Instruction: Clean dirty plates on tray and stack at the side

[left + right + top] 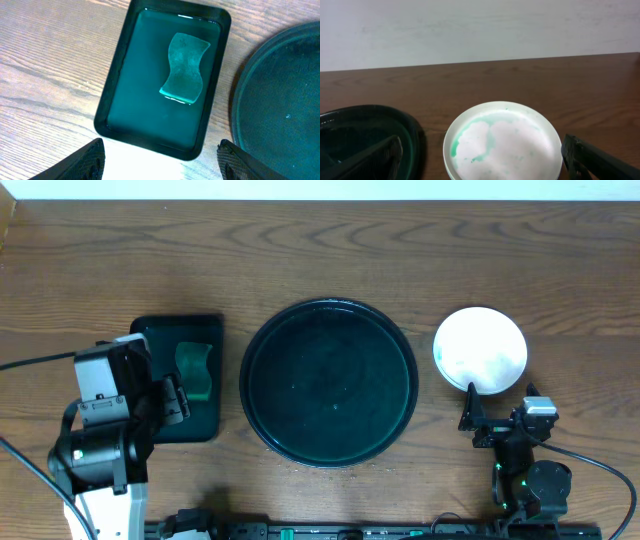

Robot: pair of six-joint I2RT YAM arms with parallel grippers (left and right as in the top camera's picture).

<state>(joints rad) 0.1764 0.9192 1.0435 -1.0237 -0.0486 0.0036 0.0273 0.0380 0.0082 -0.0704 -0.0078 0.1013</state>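
The large round dark tray (328, 383) sits mid-table with nothing on it; its edge also shows in the left wrist view (280, 100) and the right wrist view (365, 130). A white plate (480, 350) lies on the table to the tray's right; whether more plates lie under it I cannot tell. In the right wrist view the plate (502, 142) has green smears. My right gripper (482, 160) is open and empty just in front of the plate, in the overhead view (500, 415). My left gripper (160, 160) is open and empty near the small tray's front edge.
A small rectangular dark green tray (215, 360) lies left of the round tray and holds a green sponge (194, 368), also in the left wrist view (184, 68). The table's back edge meets a pale wall (480, 25).
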